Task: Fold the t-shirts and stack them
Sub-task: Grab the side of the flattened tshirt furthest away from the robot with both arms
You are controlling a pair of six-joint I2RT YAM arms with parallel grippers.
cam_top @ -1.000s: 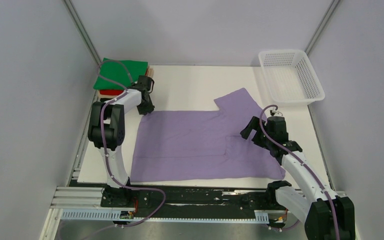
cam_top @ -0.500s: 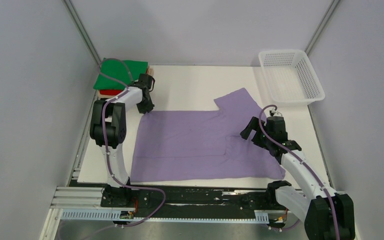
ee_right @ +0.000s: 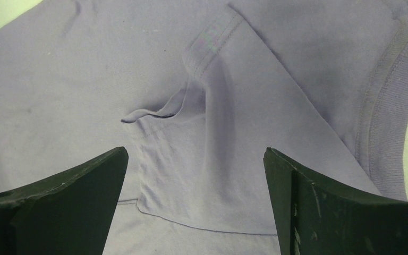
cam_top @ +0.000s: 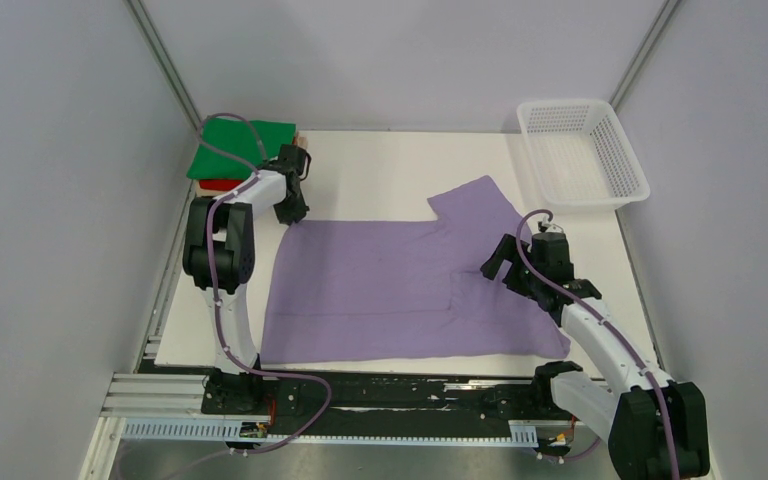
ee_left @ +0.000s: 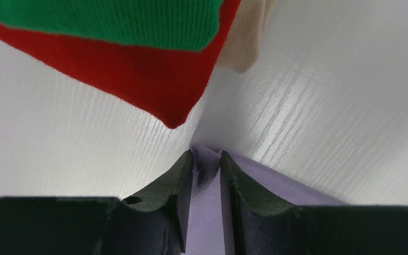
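The left arm has crept a little toward the far edge of the table (cam_top: pixel 380 170) over the last second, while the right arm looks much as it did. The left gripper (ee_left: pixel 206 159) is down at the far left corner of the lavender shirt (cam_top: pixel 380 285), its fingers (ee_left: pixel 178 180) nearly together with a thin fold of that purple cloth pinched between them. Just beyond its tips sits the folded pile at the table's far left corner: the green shirt (cam_top: pixel 240 145) on top, the red shirt (ee_left: pixel 154 79) under it and the tan shirt (ee_left: pixel 247 37) peeking out beneath. The lavender shirt lies flat across the middle of the table, one sleeve pointing toward the white mesh basket (cam_top: pixel 580 150). The right gripper (ee_right: pixel 195 159) hangs over the shirt's right side near the underarm seam — jaws spread wide, holding nothing.
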